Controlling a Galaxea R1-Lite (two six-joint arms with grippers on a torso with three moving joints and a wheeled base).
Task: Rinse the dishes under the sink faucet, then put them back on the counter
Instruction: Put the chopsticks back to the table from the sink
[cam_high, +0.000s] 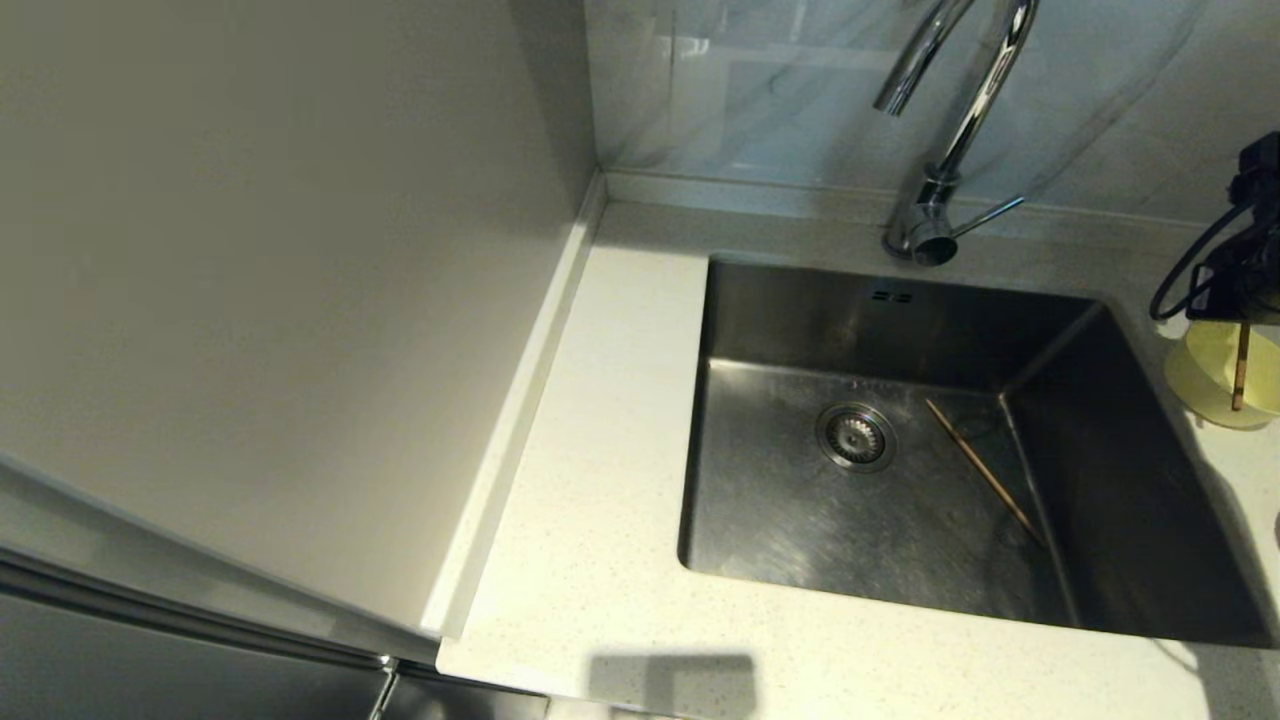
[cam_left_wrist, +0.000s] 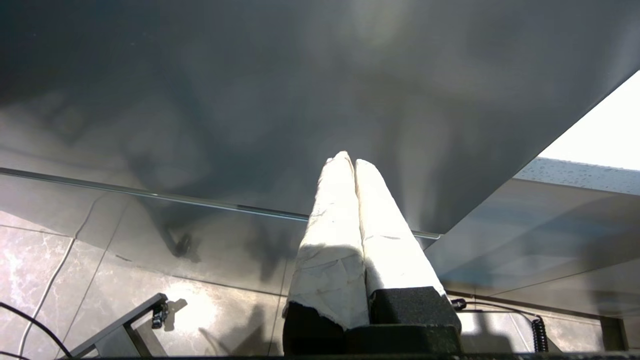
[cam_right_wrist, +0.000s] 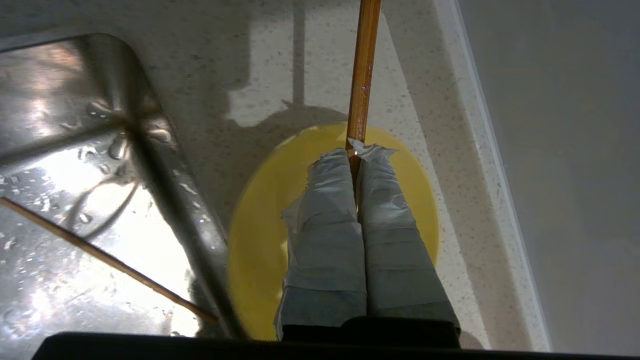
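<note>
Left of the sink (cam_high: 900, 330), a tall pale panel rises from the counter (cam_high: 600, 480), which runs along the sink's left and near sides. The left gripper (cam_left_wrist: 350, 160) hangs parked below counter level over a tiled floor (cam_left_wrist: 75, 260), well apart from the sink, its taped fingers (cam_left_wrist: 330, 225) pressed together on nothing.

In the sink, the drain (cam_high: 856, 436) sits near the middle of the floor. 1 chopstick (cam_high: 985, 470) lies loose on the sink floor just right of the drain, slanting toward the right wall; the right wrist view shows it (cam_right_wrist: 100, 257) among water drops. The faucet (cam_high: 950, 120) stands behind the sink's back edge, its spout arching above the basin and its lever (cam_high: 990, 215) pointing right.

Right of the sink, a yellow bowl (cam_high: 1215, 375) rests on the counter just beside the rim. The right gripper (cam_right_wrist: 356, 155) hovers above that bowl, its taped fingers (cam_right_wrist: 325, 225) clenched on the 2nd chopstick (cam_right_wrist: 364, 70), which reaches past the bowl's rim over the counter.
</note>
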